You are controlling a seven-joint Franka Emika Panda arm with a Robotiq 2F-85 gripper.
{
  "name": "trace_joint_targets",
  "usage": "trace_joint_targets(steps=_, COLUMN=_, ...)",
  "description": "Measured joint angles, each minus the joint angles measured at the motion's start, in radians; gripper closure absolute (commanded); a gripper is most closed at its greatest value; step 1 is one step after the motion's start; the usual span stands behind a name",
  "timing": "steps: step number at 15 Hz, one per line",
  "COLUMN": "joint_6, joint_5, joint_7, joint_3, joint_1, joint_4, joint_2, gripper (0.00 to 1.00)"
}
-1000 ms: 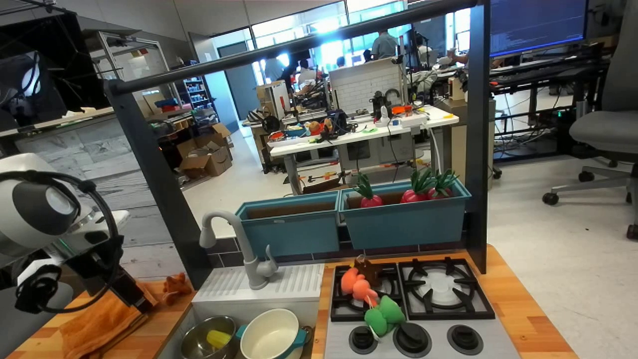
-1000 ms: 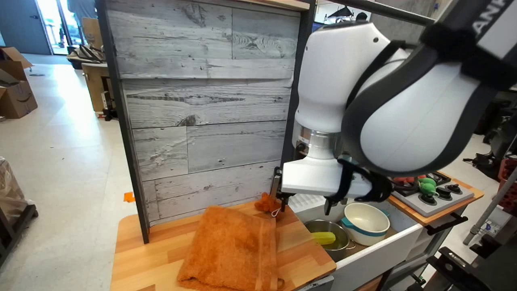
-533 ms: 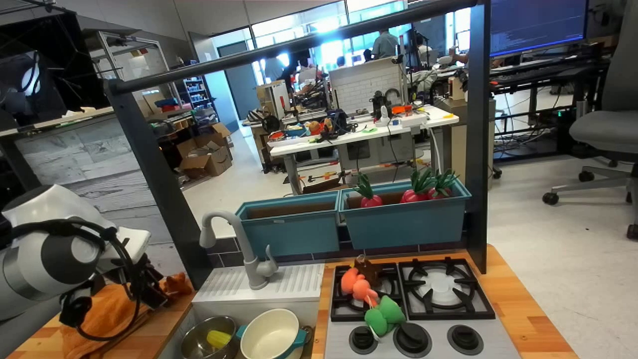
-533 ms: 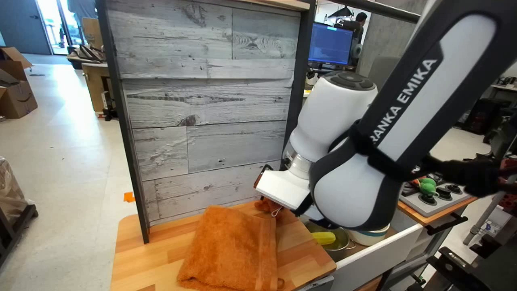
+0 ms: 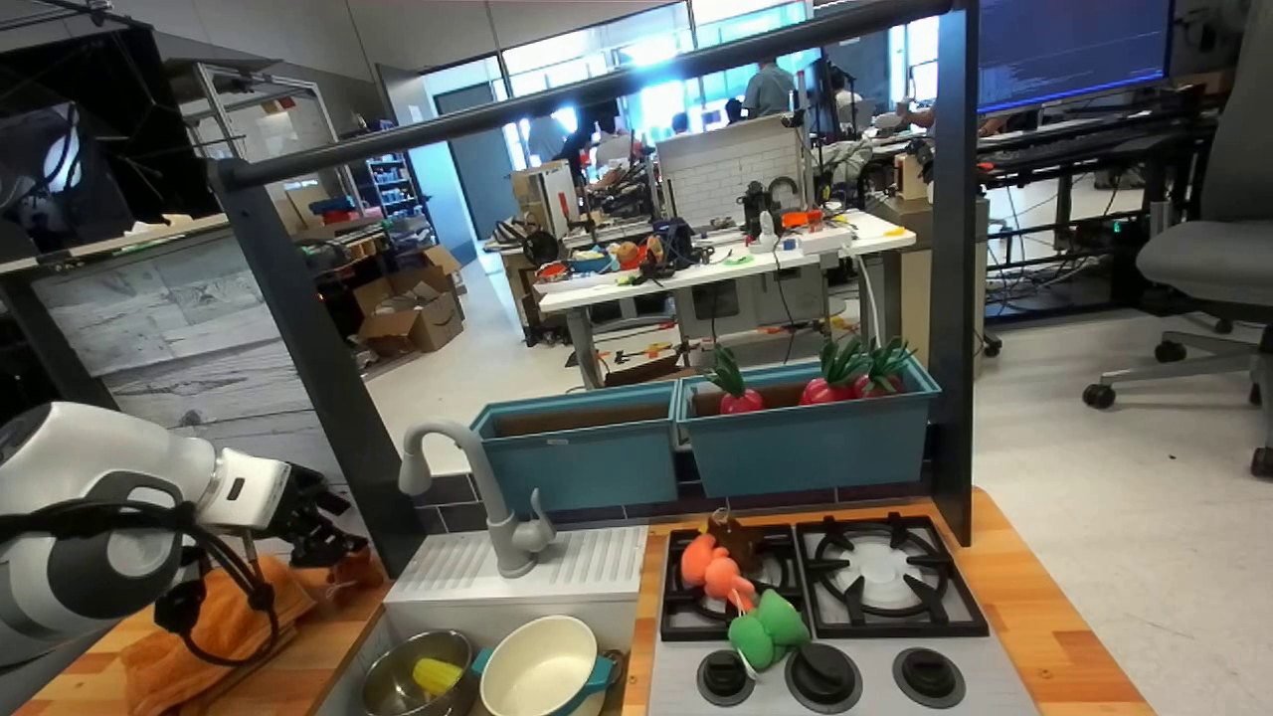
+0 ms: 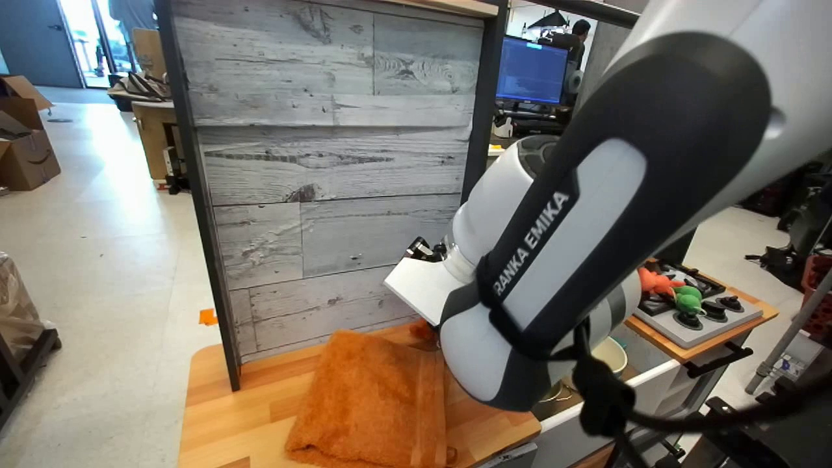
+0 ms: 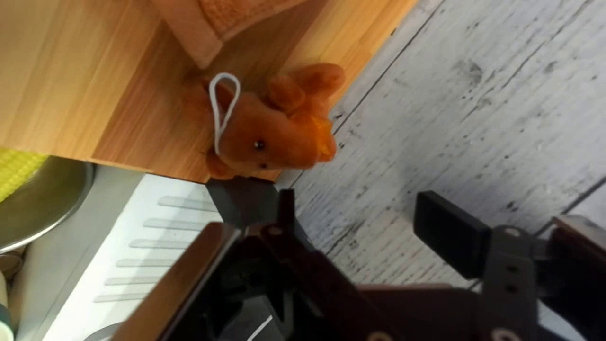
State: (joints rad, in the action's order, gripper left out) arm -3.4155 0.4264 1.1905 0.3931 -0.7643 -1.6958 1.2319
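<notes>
Wooden counter [image 7: 61,90] | orange plush toy [image 7: 279,139]: shiny dark eye [image 7: 259,145], white loop [image 7: 218,131] | jaws parted

In an exterior view, white capitals [image 6: 533,242] reading "RANKA EMIKA" run up the robot arm [image 6: 585,218], above and to the right of the end effector [image 7: 367,222]; a black strap [image 6: 486,286] lies right before the R. Well to the left of the end effector, a cardboard box [image 6: 25,170] bears a curved arrow sign [image 6: 39,156]. Above and far behind the end effector, a monitor [image 6: 532,70] shows lines too small to read.
</notes>
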Motion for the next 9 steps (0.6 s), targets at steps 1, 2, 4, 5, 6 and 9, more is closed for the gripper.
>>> trace_joint_targets(steps=1, joint_6=-0.009, joint_5=0.039, joint_7=0.018, joint_3=0.036, joint_1=-0.040, joint_4=0.011, joint_2=0.031, gripper=0.35)
trace_joint_targets(steps=2, joint_6=-0.014, joint_5=0.083, joint_7=0.034, joint_3=0.073, joint_1=-0.081, joint_4=0.024, joint_2=0.064, gripper=0.25)
trace_joint_targets(steps=4, joint_6=-0.014, joint_5=0.182, joint_7=0.069, joint_3=0.147, joint_1=-0.166, joint_4=0.047, joint_2=0.137, gripper=0.16)
trace_joint_targets(steps=5, joint_6=-0.007, joint_5=0.238, joint_7=0.086, joint_3=0.186, joint_1=-0.208, joint_4=0.057, joint_2=0.179, gripper=0.08)
trace_joint_targets(steps=6, joint_6=0.006, joint_5=0.293, joint_7=0.103, joint_3=0.227, joint_1=-0.250, joint_4=0.066, joint_2=0.222, gripper=0.03)
trace_joint_targets(steps=9, joint_6=0.060, joint_5=0.343, joint_7=0.126, joint_3=0.271, joint_1=-0.299, joint_4=0.078, joint_2=0.252, gripper=0.09)
